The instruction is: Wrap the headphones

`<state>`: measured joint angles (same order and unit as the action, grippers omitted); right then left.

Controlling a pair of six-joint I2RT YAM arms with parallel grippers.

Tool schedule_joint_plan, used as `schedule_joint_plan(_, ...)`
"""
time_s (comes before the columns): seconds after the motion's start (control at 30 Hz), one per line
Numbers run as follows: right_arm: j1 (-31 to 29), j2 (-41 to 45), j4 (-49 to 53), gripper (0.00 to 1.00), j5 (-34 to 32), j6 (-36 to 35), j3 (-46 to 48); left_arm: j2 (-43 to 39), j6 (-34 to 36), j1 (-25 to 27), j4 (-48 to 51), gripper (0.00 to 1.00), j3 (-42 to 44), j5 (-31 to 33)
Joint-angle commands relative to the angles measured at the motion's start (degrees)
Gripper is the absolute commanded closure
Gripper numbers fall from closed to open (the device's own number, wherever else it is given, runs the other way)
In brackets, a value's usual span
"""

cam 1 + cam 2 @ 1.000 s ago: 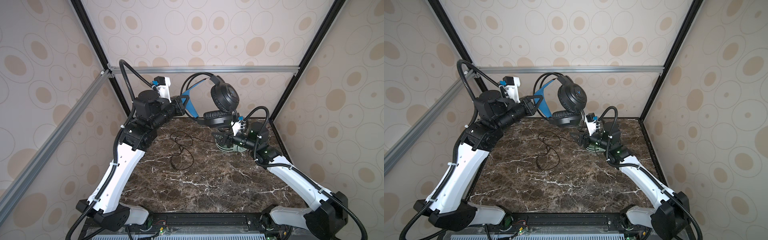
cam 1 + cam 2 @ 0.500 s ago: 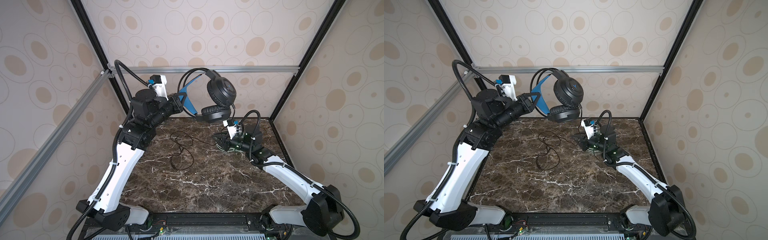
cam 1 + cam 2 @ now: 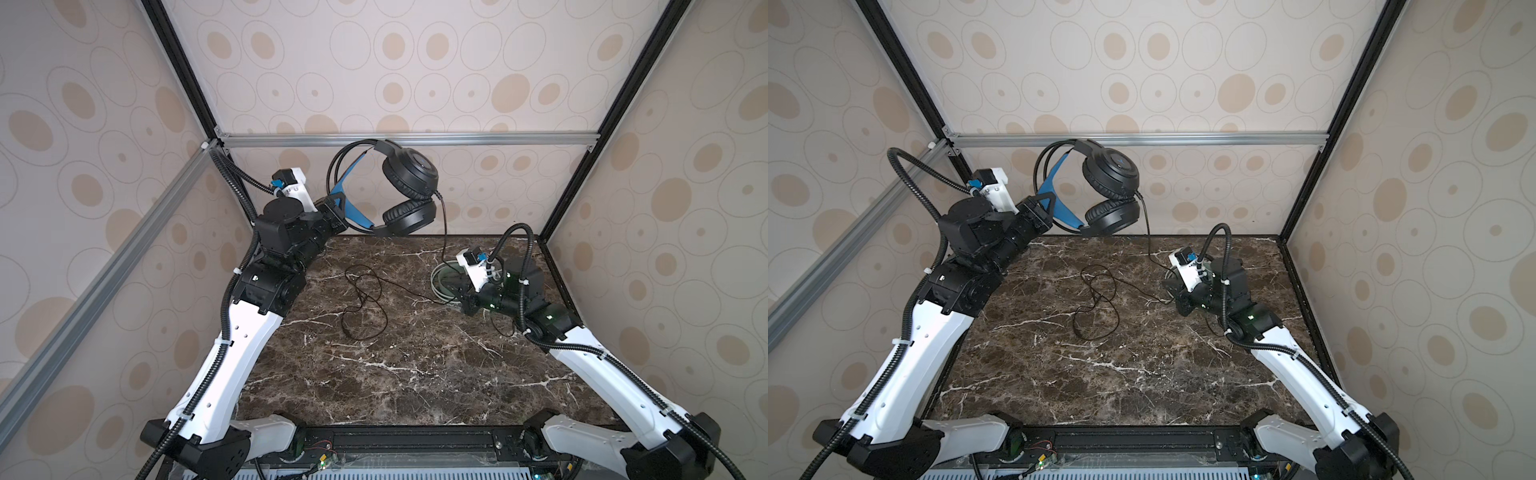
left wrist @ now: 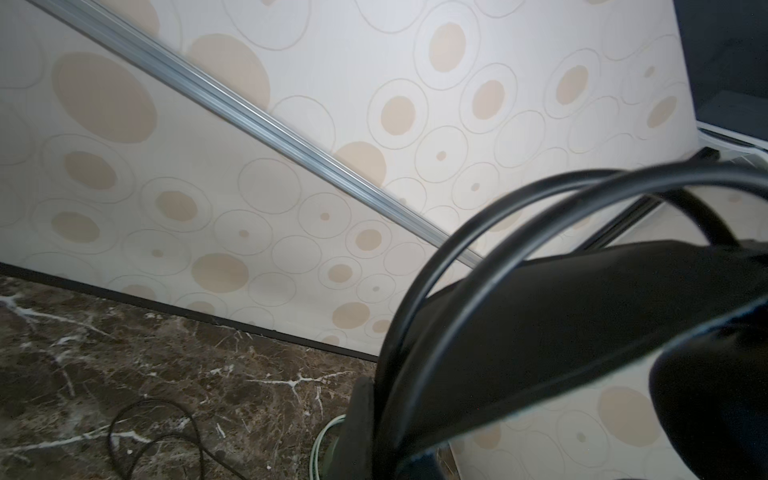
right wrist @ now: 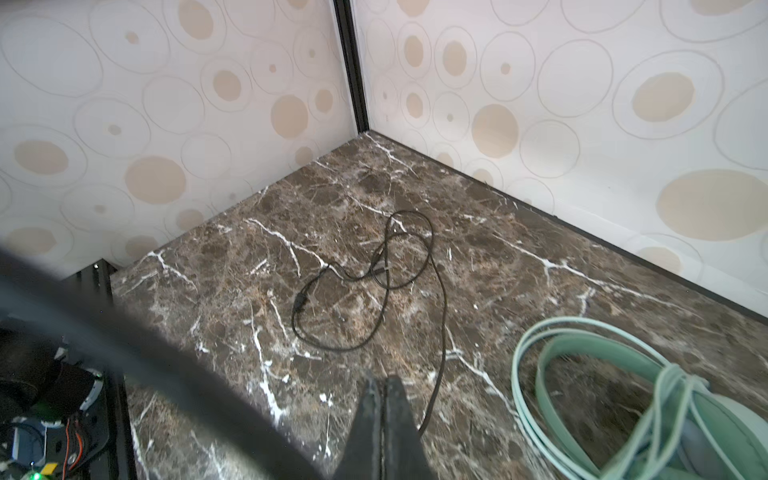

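Black headphones (image 3: 409, 178) hang clamped in left claw (image 3: 338, 205); right claw (image 5: 384, 415) closed beside cord (image 5: 440, 332).

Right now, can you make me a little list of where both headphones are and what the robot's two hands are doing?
Black headphones: up in the air, off the table
Left gripper: shut on their blue headband
Black cord: hangs down, loose loops on the table
Right gripper: shut, low beside that cord; whether it pinches it cannot be told
Mint-green headphones: lying on the table, pale cord wound around them
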<state>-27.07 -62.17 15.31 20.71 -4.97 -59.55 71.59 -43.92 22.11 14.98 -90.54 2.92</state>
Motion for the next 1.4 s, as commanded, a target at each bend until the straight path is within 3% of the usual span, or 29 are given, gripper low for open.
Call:
schedule_joint_plan(0.0, -1.7, 3.8, 16.7, 1.0, -5.4, -9.5, -5.1, -1.7, -1.4, -0.7, -5.4, 1.0, 1.4, 8.6)
schedule_joint_plan(0.17, -10.8, 5.7, 30.7, 1.0, -19.8, -19.9, -13.4, 0.5, 4.1, -0.7, -5.2, 1.0, 2.6, 10.6)
schedule_joint_plan(0.33, -17.5, -0.1, 40.1, 1.0, -31.8, -26.4, -28.3, 1.6, 14.0, -0.2, -5.2, 1.0, 5.1, 8.4)
schedule_joint_plan(0.47, -21.8, -7.7, 44.8, 1.0, -39.7, -32.5, -40.6, 2.6, 23.0, 1.9, -1.8, 1.0, 5.8, 6.4)
schedule_joint_plan(0.6, -25.8, -13.1, 42.7, 1.0, -48.4, -36.4, -46.8, 2.6, 29.4, 3.8, 3.3, 1.0, 6.5, 2.2)
schedule_joint_plan(0.73, -26.9, -16.7, 41.2, 1.0, -51.5, -36.5, -49.0, 1.4, 33.7, 5.3, 8.6, 1.0, 8.0, -1.0)
schedule_joint_plan(1.0, -26.9, -20.5, 38.3, 1.0, -57.0, -35.4, -50.0, -3.6, 39.0, 7.7, 10.1, 1.0, 15.9, -15.9)
schedule_joint_plan(1.37, -21.1, -21.9, 40.6, 0.94, -50.2, -26.4, -51.5, -6.8, 36.1, 8.2, 6.3, 1.0, 20.3, -27.7)
